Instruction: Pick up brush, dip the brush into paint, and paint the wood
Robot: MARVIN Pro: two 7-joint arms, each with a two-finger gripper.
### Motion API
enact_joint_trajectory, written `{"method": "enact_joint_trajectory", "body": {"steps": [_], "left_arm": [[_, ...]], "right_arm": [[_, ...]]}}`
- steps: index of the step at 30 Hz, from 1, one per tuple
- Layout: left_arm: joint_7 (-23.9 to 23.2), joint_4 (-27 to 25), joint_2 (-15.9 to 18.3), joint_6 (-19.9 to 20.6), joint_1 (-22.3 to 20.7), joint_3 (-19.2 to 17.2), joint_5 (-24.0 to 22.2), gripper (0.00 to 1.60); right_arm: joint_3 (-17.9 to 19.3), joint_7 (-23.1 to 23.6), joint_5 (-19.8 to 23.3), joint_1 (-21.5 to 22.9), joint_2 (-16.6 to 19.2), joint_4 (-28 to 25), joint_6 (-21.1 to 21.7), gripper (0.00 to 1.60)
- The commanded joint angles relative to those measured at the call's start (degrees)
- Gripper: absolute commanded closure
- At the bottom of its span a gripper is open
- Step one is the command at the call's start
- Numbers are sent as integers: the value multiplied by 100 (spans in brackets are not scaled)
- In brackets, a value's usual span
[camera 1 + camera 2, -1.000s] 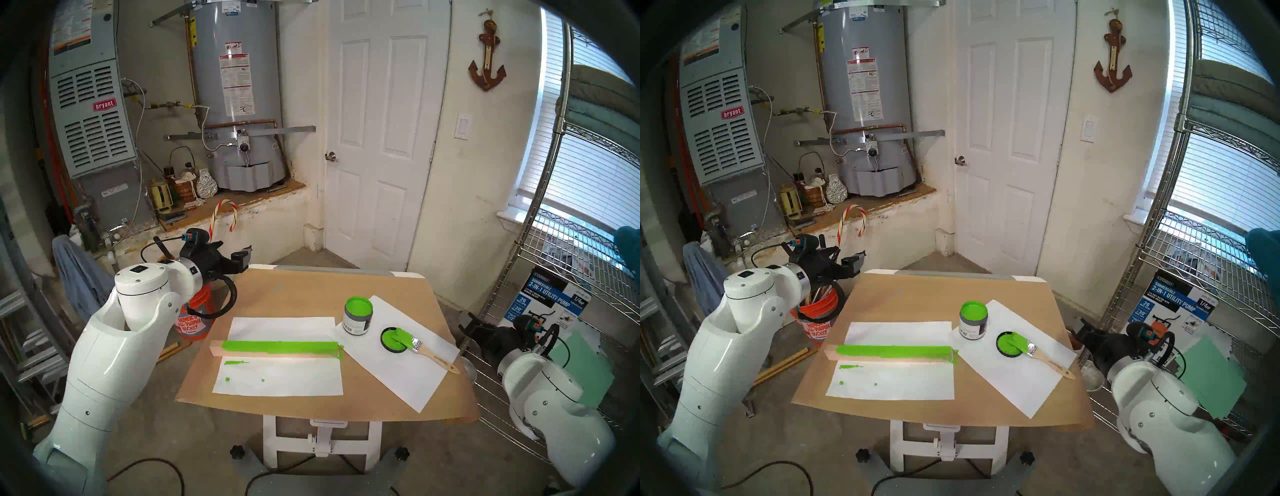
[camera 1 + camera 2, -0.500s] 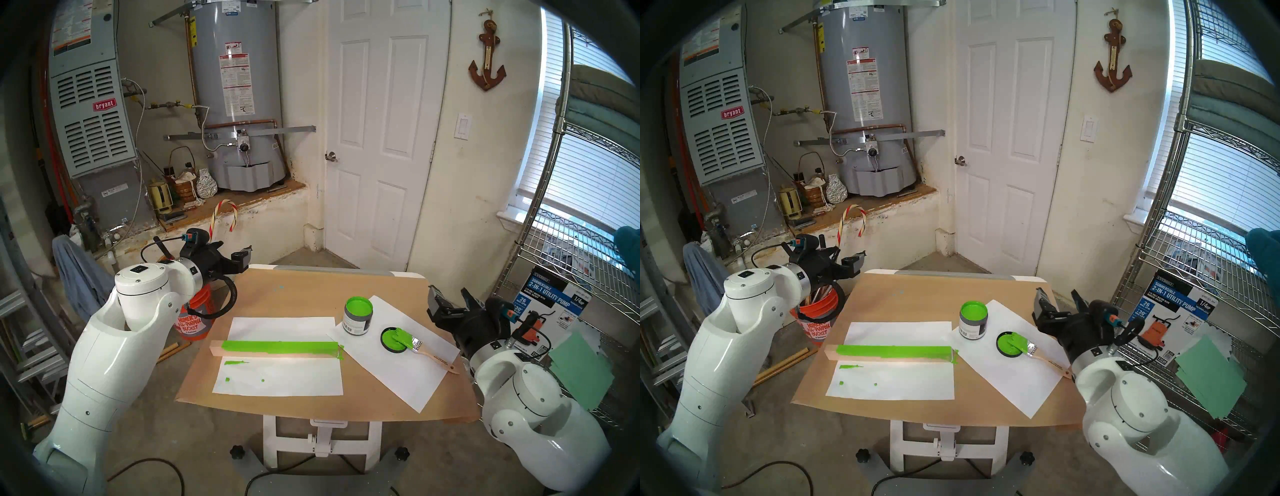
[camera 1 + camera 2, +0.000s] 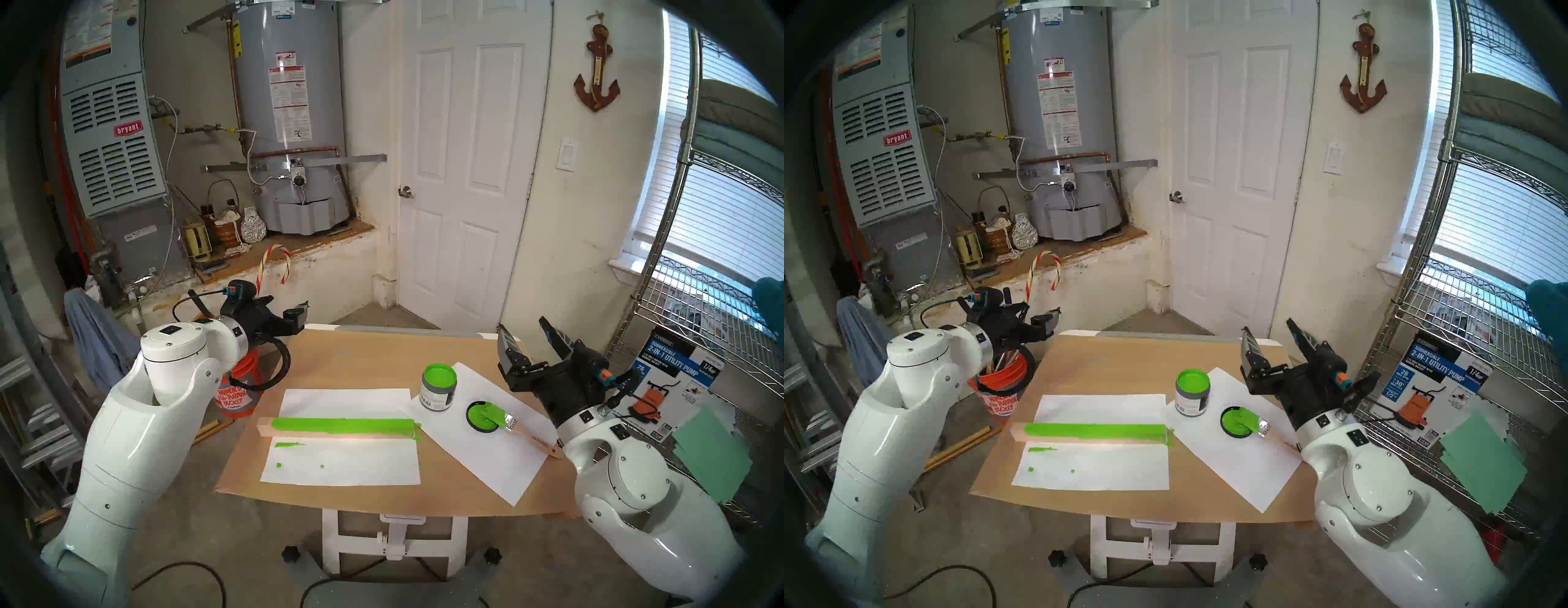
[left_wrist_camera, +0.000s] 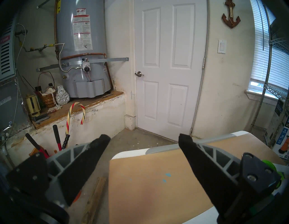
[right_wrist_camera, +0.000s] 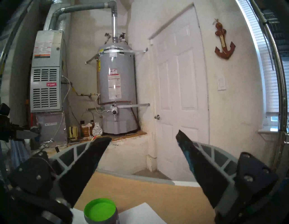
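Furnace [image 3: 111, 140] reads "bryant"; box [image 3: 674, 373] "2-IN-1 UTILITY PUMP". Right end effector [image 3: 528, 339] spread wide, empty, hovering above the brush [image 3: 515, 426], whose bristles rest on lid [image 3: 479, 418] on counter [image 3: 373, 356]. Left end effector [image 4: 144, 140] spread apart too.

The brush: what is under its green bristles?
The brush bristles rest on a black lid coated green, lying on white paper. The lid surface beneath the bristles is hidden.

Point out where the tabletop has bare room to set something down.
Free: the brown far-left stretch behind the wood, and the front strip between the paper sheets. Crowded: the right side, with paint can, lid and brush.
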Motion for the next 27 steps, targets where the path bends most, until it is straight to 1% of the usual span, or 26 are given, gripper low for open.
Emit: {"method": "enact_joint_trajectory", "body": {"steps": [1, 2, 4, 5, 6, 7, 10, 11, 14, 15, 18, 27], "left_arm": [[-1, -87, 10, -19, -60, -46, -6, 0], [0, -88, 10, -18, -60, -46, -6, 0], [0, -89, 11, -18, -59, -47, -6, 0], [0, -90, 11, -17, -59, -47, -7, 0], [0, -91, 10, -17, -59, -48, -7, 0], [1, -92, 10, -16, -58, -49, -7, 0], [1, -94, 10, -15, -57, -50, -8, 0], [1, -94, 10, -15, -57, -50, -8, 0], [1, -96, 10, -14, -56, -51, -8, 0], [2, -96, 10, -14, -56, -51, -8, 0], [2, -97, 10, -14, -56, -52, -9, 0], [4, -100, 10, -12, -54, -53, -10, 0]], "right_arm": [[56, 252, -193, 637, -202, -55, 320, 0], [0, 273, -217, 750, -250, -8, 371, 0], [0, 333, -285, 799, -363, 19, 451, 0], [-69, 343, -312, 924, -412, 75, 495, 0], [-43, 379, -354, 910, -478, 76, 526, 0], [-104, 389, -384, 1023, -528, 131, 564, 0], [-192, 426, -476, 1207, -669, 235, 643, 0], [-164, 448, -501, 1179, -707, 230, 653, 0], [-314, 440, -569, 1436, -802, 374, 710, 0], [-288, 465, -605, 1417, -851, 376, 721, 0], [-432, 417, -627, 1631, -868, 498, 737, 0], [-472, 402, -713, 1706, -952, 572, 736, 0]]}}
